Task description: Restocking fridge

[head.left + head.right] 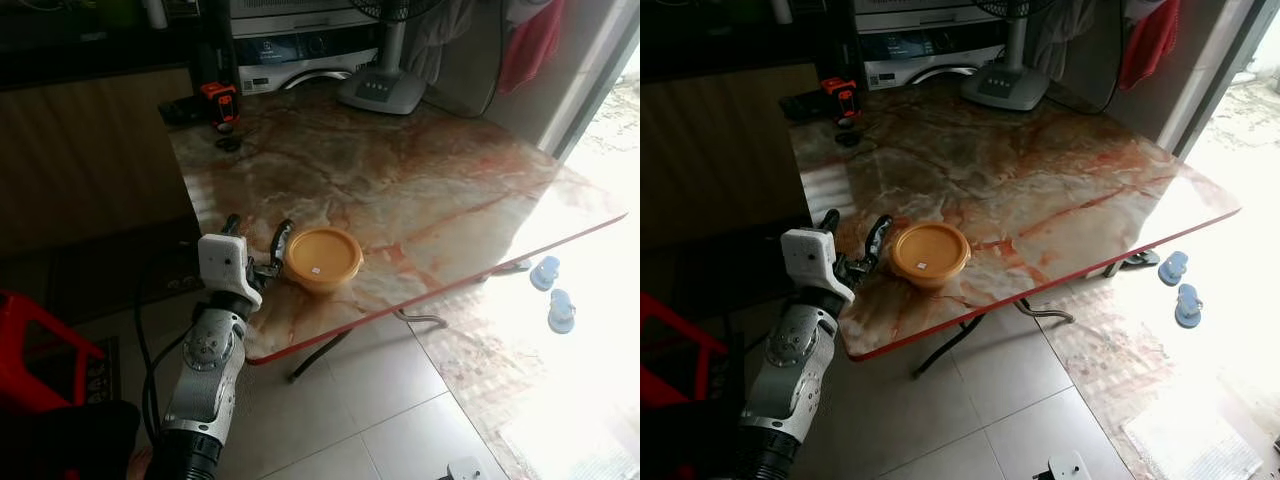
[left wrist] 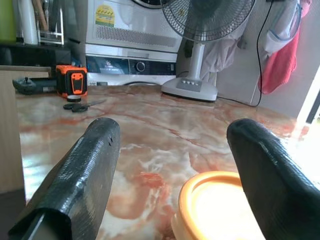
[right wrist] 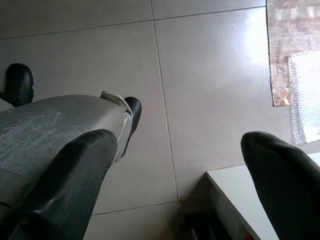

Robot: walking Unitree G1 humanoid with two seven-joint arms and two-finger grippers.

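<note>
Orange lidded container (image 1: 323, 258) near the marble tabletop's (image 1: 420, 180) front edge. Left gripper (image 1: 258, 238) spread wide just beside it, grasping nothing. Right gripper (image 3: 175, 170) likewise spread above floor tiles (image 3: 210, 80).

On my feed, a white fan (image 1: 385, 85) stood at the marble table's (image 1: 420, 180) far edge, an orange tape measure (image 1: 220, 103) near its far left corner. 2 blue slippers (image 1: 553, 292) lay on the floor beside its right corner.

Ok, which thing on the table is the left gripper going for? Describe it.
On the marble table, near its front edge, sits a round orange tub with a lid. It lies just right of the open left gripper, far from the fan at the back.
</note>
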